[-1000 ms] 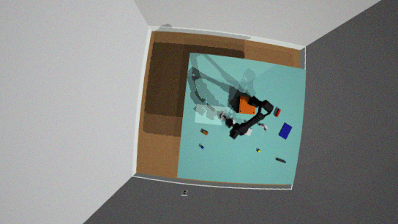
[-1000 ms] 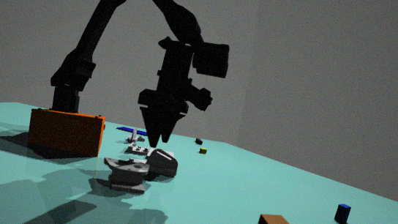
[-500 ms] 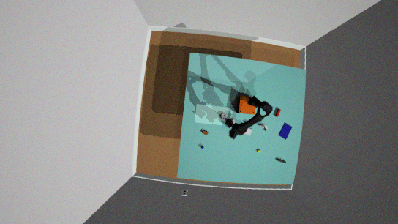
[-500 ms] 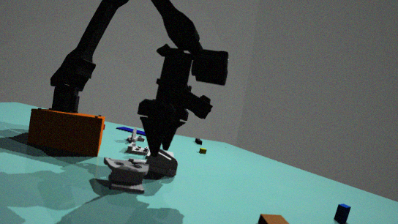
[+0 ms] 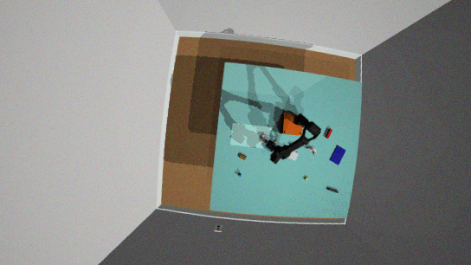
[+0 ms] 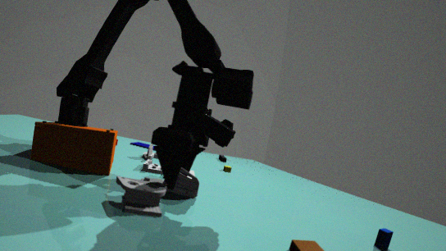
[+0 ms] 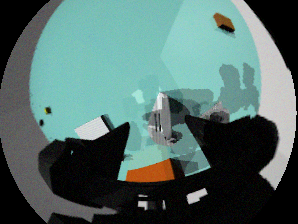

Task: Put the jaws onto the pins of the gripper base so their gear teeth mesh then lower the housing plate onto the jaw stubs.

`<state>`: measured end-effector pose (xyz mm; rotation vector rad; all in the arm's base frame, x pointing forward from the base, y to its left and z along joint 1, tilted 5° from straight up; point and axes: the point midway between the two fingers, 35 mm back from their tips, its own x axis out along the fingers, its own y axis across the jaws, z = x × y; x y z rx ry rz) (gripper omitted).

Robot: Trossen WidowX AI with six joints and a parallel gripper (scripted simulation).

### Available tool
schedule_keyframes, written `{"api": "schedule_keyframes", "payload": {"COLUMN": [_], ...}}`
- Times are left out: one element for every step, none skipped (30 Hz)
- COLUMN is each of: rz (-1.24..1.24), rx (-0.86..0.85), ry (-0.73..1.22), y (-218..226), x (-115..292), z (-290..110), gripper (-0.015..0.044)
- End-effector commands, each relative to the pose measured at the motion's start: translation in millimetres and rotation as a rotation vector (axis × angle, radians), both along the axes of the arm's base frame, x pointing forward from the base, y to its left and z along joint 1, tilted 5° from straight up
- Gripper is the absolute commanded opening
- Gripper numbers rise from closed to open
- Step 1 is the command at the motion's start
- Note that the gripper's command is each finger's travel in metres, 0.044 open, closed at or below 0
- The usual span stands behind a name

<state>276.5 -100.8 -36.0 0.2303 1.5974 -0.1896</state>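
The grey gripper base (image 6: 139, 196) (image 7: 216, 114) stands on the teal table with rounded grey pieces on top; I cannot tell whether they are the jaws. Right beside it lies a dark grey housing-like part (image 6: 188, 185) (image 7: 161, 122). My gripper (image 6: 174, 182) (image 7: 157, 121) (image 5: 269, 145) is open and down at table level, with its fingers on either side of that part and nothing gripped. Two small grey-white parts (image 6: 152, 166) (image 5: 312, 150) lie behind, nearer the blue plate (image 6: 141, 144) (image 5: 338, 154).
The arm's orange base box (image 6: 74, 148) (image 5: 291, 123) (image 7: 150, 172) stands close by. Small blocks are scattered around: brown (image 5: 241, 156) (image 7: 224, 21), yellow (image 6: 227, 168) (image 5: 306, 177), red (image 5: 328, 132), blue (image 6: 384, 239), and a white block (image 7: 92, 129). A pale square patch (image 5: 242, 134) lies beside the base.
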Motion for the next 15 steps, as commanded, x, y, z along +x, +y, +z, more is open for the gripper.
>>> {"api": "schedule_keyframes", "payload": {"rz": [0.004, 0.004, 0.004, 0.004, 0.004, 0.004, 0.004, 0.004, 0.004, 0.004, 0.004, 0.004, 0.004, 0.004, 0.004], "rx": [-0.002, -0.002, -0.002, -0.002, -0.002, -0.002, -0.002, -0.002, -0.002, -0.002, -0.002, -0.002, -0.002, -0.002, -0.002], "ry": [0.011, 0.011, 0.011, 0.011, 0.011, 0.011, 0.011, 0.011, 0.011, 0.011, 0.011, 0.011, 0.011, 0.011, 0.011], "y": [0.8, 0.9, 0.9, 0.9, 0.9, 0.9, 0.9, 0.9, 0.9, 0.9, 0.9, 0.9, 0.9, 0.9, 0.9], "x": [-4.0, -4.2, -4.3, -4.3, -4.3, -4.3, -4.3, -4.3, -4.3, -4.3, -4.3, -4.3, -4.3, -4.3, -4.3], "z": [-8.3, -9.5, -10.3, -10.6, -10.6, -10.6, -10.6, -10.6, -10.6, -10.6, -10.6, -10.6, -10.6, -10.6, -10.6], "gripper": [0.044, 0.044, 0.044, 0.044, 0.044, 0.044, 0.044, 0.044, 0.044, 0.044, 0.044, 0.044, 0.044, 0.044, 0.044]}}
